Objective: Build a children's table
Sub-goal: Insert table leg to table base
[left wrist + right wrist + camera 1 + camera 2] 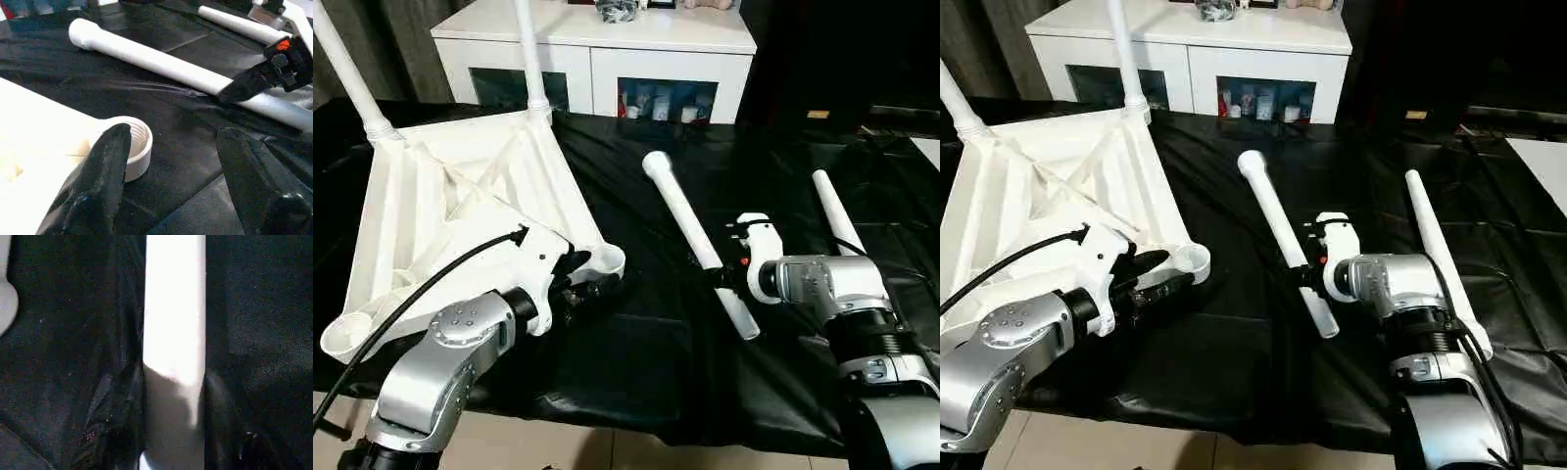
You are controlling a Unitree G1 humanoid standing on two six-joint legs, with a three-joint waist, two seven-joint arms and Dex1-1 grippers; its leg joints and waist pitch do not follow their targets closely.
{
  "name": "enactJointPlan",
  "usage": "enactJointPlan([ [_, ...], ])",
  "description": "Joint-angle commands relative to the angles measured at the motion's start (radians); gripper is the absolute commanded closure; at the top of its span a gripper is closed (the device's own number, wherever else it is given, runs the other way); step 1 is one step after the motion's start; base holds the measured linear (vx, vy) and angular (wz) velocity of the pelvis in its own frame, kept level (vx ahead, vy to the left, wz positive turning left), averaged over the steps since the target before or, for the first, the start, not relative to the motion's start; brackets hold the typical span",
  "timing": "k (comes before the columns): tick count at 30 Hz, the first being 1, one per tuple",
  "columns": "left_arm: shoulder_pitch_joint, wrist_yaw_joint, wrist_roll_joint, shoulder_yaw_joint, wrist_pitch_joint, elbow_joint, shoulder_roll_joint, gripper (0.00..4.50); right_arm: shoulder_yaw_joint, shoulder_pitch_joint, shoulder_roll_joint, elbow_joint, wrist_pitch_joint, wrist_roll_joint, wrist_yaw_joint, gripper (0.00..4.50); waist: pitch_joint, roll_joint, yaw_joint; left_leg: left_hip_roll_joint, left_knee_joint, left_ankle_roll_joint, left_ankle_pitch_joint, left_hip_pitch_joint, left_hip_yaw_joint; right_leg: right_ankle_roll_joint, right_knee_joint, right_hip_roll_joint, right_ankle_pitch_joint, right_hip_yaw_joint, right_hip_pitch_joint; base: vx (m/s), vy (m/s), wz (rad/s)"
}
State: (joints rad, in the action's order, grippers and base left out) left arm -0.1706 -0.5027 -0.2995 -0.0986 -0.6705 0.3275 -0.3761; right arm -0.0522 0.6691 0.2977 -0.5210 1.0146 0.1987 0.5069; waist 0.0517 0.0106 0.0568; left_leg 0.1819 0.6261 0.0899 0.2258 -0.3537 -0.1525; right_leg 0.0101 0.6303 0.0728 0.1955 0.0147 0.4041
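The top [460, 215] lies upside down on the black table [636, 352], ribs showing, with two legs [352, 73] already standing in its far sockets. Two more legs lie loose on the cloth to its right. The step in hand is picking up the third leg [700, 245]: the right gripper [729, 277] straddles it near its narrow end, fingers drawn in against both sides of the tube (contact looks made, though how firm the grip is I cannot tell). The left gripper [171, 166] hovers with fingers wide apart just beside the empty near socket [134, 147], holding nothing. Next, I judge, the leg must be lifted, its thick end swung to that socket and seated, while the left helps hold the leg.
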Motion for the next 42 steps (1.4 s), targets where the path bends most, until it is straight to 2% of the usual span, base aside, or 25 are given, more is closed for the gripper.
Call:
enactJointPlan([
  [1,-0.026,0.019,-0.002,0.022,0.012,-0.016,0.009,1.39,-0.047,0.005,0.006,0.049,-0.008,0.035,0.003,3.12,-0.060,0.003,-0.001,0.021,-0.084,0.012,0.128,-0.001,-0.006,-0.253,-0.066,0.036,0.083,-0.023,-0.051,0.000,0.000,0.00],
  [3,-0.035,0.031,-0.005,0.033,0.016,-0.023,0.023,1.39,-0.069,0.010,0.002,0.066,-0.012,0.054,0.005,3.14,-0.060,0.002,-0.002,0.019,-0.084,0.007,0.118,-0.002,-0.007,-0.253,-0.066,0.035,0.077,-0.023,-0.051,0.000,0.000,0.00],
  [7,-0.083,0.084,-0.017,0.060,0.024,-0.063,0.085,1.39,-0.176,0.047,-0.040,0.098,-0.063,0.134,-0.003,3.15,-0.062,-0.004,0.000,0.021,-0.083,-0.003,0.103,-0.003,-0.008,-0.256,-0.065,0.038,0.071,-0.024,-0.051,0.000,0.000,0.00],
  [8,-0.106,0.094,-0.051,0.077,0.008,-0.083,0.123,1.21,-0.200,0.057,-0.056,0.113,-0.082,0.160,-0.002,3.15,-0.062,-0.006,0.000,0.019,-0.082,-0.005,0.097,-0.003,-0.010,-0.259,-0.065,0.038,0.069,-0.025,-0.051,0.000,0.000,0.00],
  [9,-0.170,0.153,-0.195,0.167,-0.093,-0.149,0.259,1.04,-0.261,0.080,-0.111,0.153,-0.126,0.226,-0.018,3.15,-0.063,-0.005,0.000,0.017,-0.079,-0.002,0.085,-0.003,-0.015,-0.265,-0.062,0.039,0.055,-0.028,-0.052,0.000,0.000,0.00],
  [11,-0.188,0.168,-0.235,0.191,-0.120,-0.169,0.296,1.04,-0.277,0.086,-0.128,0.164,-0.135,0.245,-0.025,3.16,-0.064,-0.006,0.002,0.017,-0.078,-0.002,0.084,-0.003,-0.012,-0.279,-0.065,0.038,0.049,-0.026,-0.052,0.000,0.000,0.00],
  [13,-0.223,0.153,-0.264,0.182,-0.134,-0.232,0.347,0.83,-0.305,0.099,-0.186,0.206,-0.138,0.291,-0.053,3.16,-0.064,-0.003,0.001,0.016,-0.079,-0.024,0.067,-0.008,-0.011,-0.269,-0.064,0.037,0.036,-0.025,-0.051,0.000,0.000,0.00],
  [15,-0.249,0.147,-0.298,0.189,-0.126,-0.276,0.402,0.62,-0.312,0.105,-0.237,0.232,-0.157,0.305,-0.082,3.16,-0.065,0.001,0.000,0.016,-0.080,-0.035,0.049,-0.007,-0.011,-0.255,-0.068,0.036,0.033,-0.024,-0.051,0.000,0.000,0.00],
  [16,-0.255,0.145,-0.312,0.193,-0.127,-0.287,0.417,0.63,-0.314,0.107,-0.251,0.237,-0.166,0.309,-0.089,3.16,-0.066,-0.001,0.000,0.017,-0.080,-0.035,0.045,-0.006,-0.011,-0.255,-0.068,0.037,0.029,-0.024,-0.052,0.000,0.000,0.00],
  [17,-0.264,0.140,-0.315,0.188,-0.128,-0.306,0.432,0.45,-0.326,0.114,-0.278,0.237,-0.181,0.322,-0.108,3.16,-0.067,0.006,0.002,0.018,-0.080,-0.032,0.031,-0.007,-0.009,-0.259,-0.066,0.038,0.010,-0.024,-0.053,0.000,0.000,0.00],
  [19,-0.272,0.124,-0.315,0.172,-0.134,-0.325,0.443,0.22,-0.328,0.119,-0.307,0.238,-0.198,0.327,-0.128,3.16,-0.071,0.004,0.002,0.018,-0.079,-0.035,0.002,-0.006,-0.008,-0.262,-0.061,0.035,-0.048,-0.022,-0.054,0.000,0.000,0.00],
  [20,-0.276,0.119,-0.317,0.168,-0.131,-0.329,0.449,0.22,-0.324,0.118,-0.319,0.242,-0.204,0.327,-0.132,3.16,-0.073,0.007,0.002,0.017,-0.077,-0.036,-0.006,-0.006,-0.008,-0.264,-0.059,0.036,-0.063,-0.022,-0.054,0.000,0.000,0.00],
  [23,-0.297,0.122,-0.359,0.199,-0.167,-0.337,0.479,0.01,-0.317,0.110,-0.347,0.261,-0.215,0.335,-0.149,3.16,-0.074,0.005,0.004,0.017,-0.074,-0.045,-0.041,-0.011,-0.009,-0.276,-0.053,0.034,-0.139,-0.021,-0.057,0.000,0.000,0.00],
  [25,-0.305,0.123,-0.359,0.187,-0.170,-0.340,0.472,0.00,-0.316,0.105,-0.363,0.275,-0.215,0.347,-0.164,3.16,-0.072,0.006,0.003,0.016,-0.075,-0.050,-0.027,-0.010,-0.009,-0.275,-0.055,0.034,-0.130,-0.021,-0.056,0.000,0.000,0.00],
  [28,-0.306,0.130,-0.330,0.178,-0.126,-0.360,0.467,0.00,-0.318,0.099,-0.382,0.288,-0.222,0.359,-0.184,3.16,-0.069,0.007,0.002,0.020,-0.080,-0.039,0.010,-0.009,-0.008,-0.259,-0.061,0.037,-0.068,-0.021,-0.056,0.000,0.000,0.00],
  [35,-0.306,0.154,-0.353,0.224,-0.139,-0.364,0.470,0.00,-0.333,0.103,-0.387,0.282,-0.225,0.379,-0.200,3.16,-0.067,0.003,0.001,0.019,-0.082,-0.021,0.015,-0.010,-0.009,-0.243,-0.062,0.037,-0.050,-0.022,-0.057,0.000,0.000,0.00],
  [36,-0.305,0.155,-0.354,0.224,-0.139,-0.363,0.470,0.28,-0.332,0.102,-0.386,0.283,-0.223,0.381,-0.200,3.16,-0.068,0.005,0.002,0.018,-0.081,-0.020,0.010,-0.009,-0.009,-0.242,-0.061,0.037,-0.057,-0.022,-0.056,0.000,0.000,0.00],
  [40,-0.308,0.153,-0.362,0.236,-0.114,-0.369,0.475,0.49,-0.331,0.101,-0.387,0.284,-0.217,0.395,-0.207,3.16,-0.068,0.003,0.002,0.017,-0.080,-0.025,-0.002,-0.011,-0.009,-0.245,-0.059,0.037,-0.074,-0.023,-0.058,0.000,0.000,0.00],
  [42,-0.310,0.150,-0.366,0.240,-0.108,-0.371,0.478,0.77,-0.330,0.100,-0.389,0.284,-0.218,0.401,-0.213,3.16,-0.069,0.003,0.002,0.017,-0.080,-0.029,-0.002,-0.010,-0.010,-0.245,-0.060,0.037,-0.073,-0.023,-0.057,0.000,0.000,0.00],
])
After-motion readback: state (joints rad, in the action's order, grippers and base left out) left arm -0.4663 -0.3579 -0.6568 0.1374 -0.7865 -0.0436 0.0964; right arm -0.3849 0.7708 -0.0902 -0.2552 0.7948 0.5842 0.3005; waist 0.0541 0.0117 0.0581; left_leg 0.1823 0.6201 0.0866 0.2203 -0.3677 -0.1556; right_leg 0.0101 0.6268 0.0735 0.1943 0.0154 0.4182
